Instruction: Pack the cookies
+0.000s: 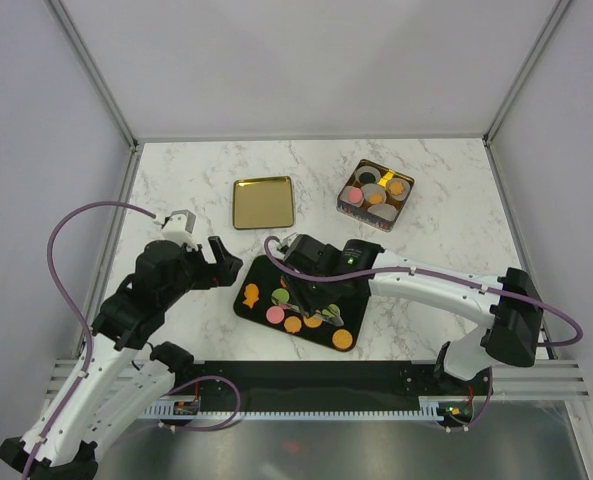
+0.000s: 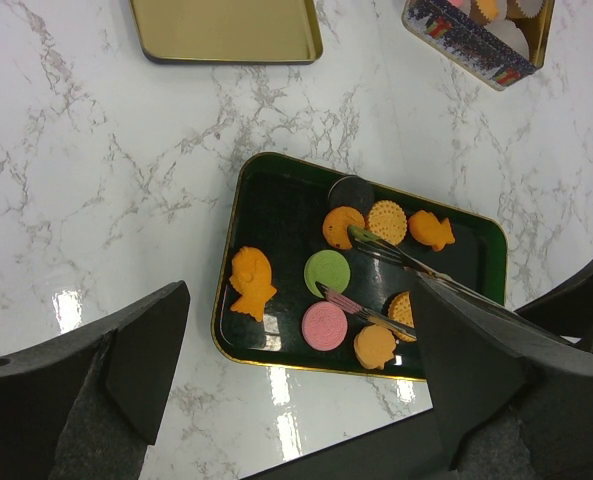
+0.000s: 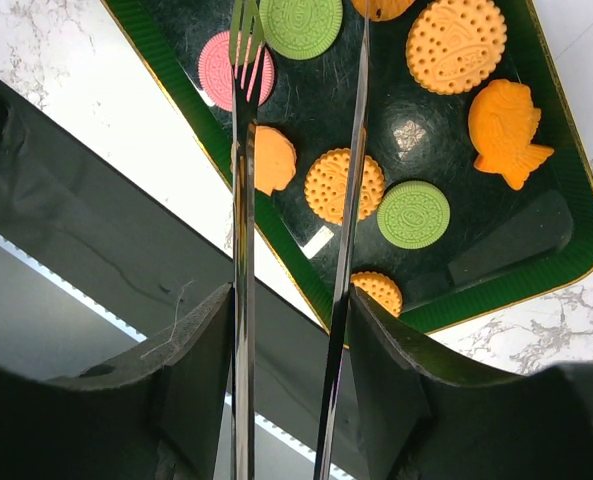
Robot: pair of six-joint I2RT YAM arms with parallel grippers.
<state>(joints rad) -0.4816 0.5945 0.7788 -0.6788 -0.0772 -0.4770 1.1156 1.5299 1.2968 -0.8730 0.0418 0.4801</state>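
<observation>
Cookies (image 2: 324, 325), orange, pink and green, round save for a few fish-shaped pieces, lie loose on a dark tray (image 2: 232, 236) near the front of the marble table (image 2: 96, 170). A few more sit in the paper cups (image 1: 373, 176) of the tin (image 2: 466, 46), well apart at the far right. The step in hand is the pick-up. Metal tongs (image 2: 400, 260) reach in over the tray, their two tips apart, and the green cookie (image 2: 327, 272) lies between them in both wrist views. Whether the tips touch it or the tray cannot be told. The right gripper (image 3: 291, 325) is clamped on the shanks of the tongs, pressing them only partway, so the tool holds nothing. The left gripper (image 1: 225, 261) hangs just beside the tray's left edge with its jaws spread wide and empty. A gold lid (image 1: 263, 202) lies apart behind the tray. By judgement, the next move calls for the tips to come level with the cookie's edges and for a firmer squeeze, since a thin flat piece may slide on the smooth tray. A lift and a carry to a free cup in the tin would follow.
</observation>
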